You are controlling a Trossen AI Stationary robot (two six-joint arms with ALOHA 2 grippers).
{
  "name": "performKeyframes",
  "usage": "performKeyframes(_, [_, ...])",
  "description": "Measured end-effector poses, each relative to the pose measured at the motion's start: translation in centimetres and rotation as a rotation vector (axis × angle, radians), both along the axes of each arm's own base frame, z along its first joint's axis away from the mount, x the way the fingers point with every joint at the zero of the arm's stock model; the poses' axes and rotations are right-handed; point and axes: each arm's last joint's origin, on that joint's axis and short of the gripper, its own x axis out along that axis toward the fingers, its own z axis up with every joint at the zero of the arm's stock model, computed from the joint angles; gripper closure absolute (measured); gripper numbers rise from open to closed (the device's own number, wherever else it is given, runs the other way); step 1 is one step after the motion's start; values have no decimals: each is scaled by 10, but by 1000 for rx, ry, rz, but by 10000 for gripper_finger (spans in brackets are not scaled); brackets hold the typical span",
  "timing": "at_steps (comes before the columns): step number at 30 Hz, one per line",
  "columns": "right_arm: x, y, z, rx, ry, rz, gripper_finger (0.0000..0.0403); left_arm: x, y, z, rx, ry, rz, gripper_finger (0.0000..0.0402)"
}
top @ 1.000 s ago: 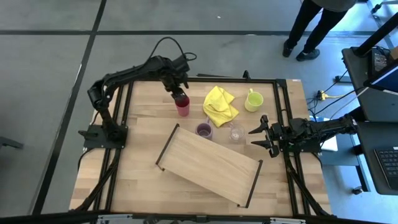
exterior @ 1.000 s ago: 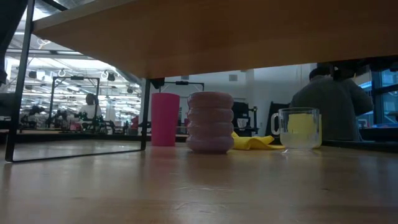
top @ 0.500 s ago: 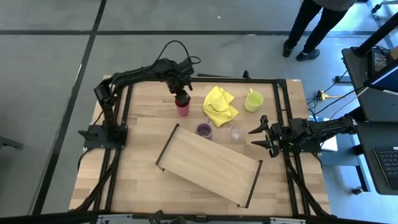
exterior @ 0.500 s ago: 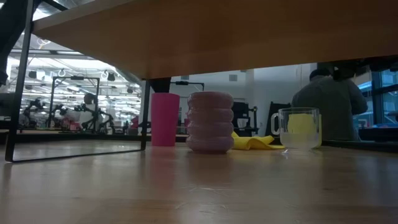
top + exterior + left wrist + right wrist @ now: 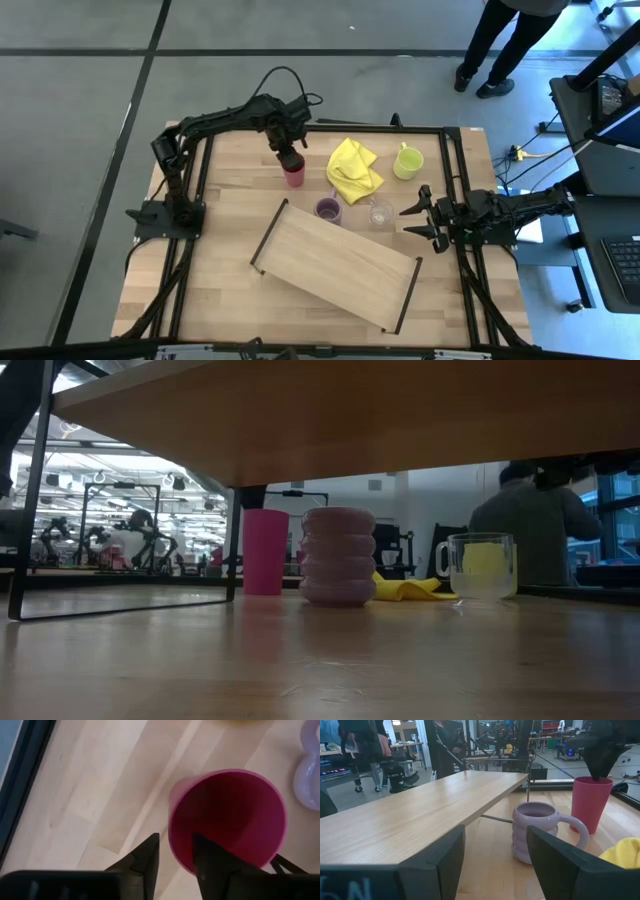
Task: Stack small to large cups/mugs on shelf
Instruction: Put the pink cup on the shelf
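The red cup (image 5: 293, 178) stands upright on the table near its far edge. My left gripper (image 5: 291, 160) points straight down over it, open, one finger inside the cup (image 5: 230, 820) and one outside its wall. The purple mug (image 5: 328, 209) and the clear glass tumbler (image 5: 380, 214) stand by the far long edge of the shelf (image 5: 335, 262), which lies slantwise mid-table. The yellow-green mug (image 5: 406, 161) stands at the far right. My right gripper (image 5: 404, 222) waits open at the table's right, level, facing the tumbler. My left gripper comes at the red cup from above, its fingers straddling the cup's rim (image 5: 172, 837) on the side nearest the wrist. The inner finger (image 5: 205, 852) is in the hollow and the outer finger (image 5: 147, 852) is beside the wall. I cannot tell whether either touches.
A crumpled yellow cloth (image 5: 354, 168) lies between the red cup and the yellow-green mug. The shelf's black rails (image 5: 268, 236) rise at both short ends. A person (image 5: 500, 45) stands beyond the table's far right corner. Bare wood lies along the near edge.
My left gripper has sunk straight down onto the red cup, so that its fingers now reach around the rim. The cup has stayed upright in place.
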Motion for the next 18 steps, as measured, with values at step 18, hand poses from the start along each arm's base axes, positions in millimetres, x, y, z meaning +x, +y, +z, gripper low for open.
performKeyframes(18, [0, 0, 0, 0, 0, 0, 191, 0, -1, 11, 36, -30, 0, 397])
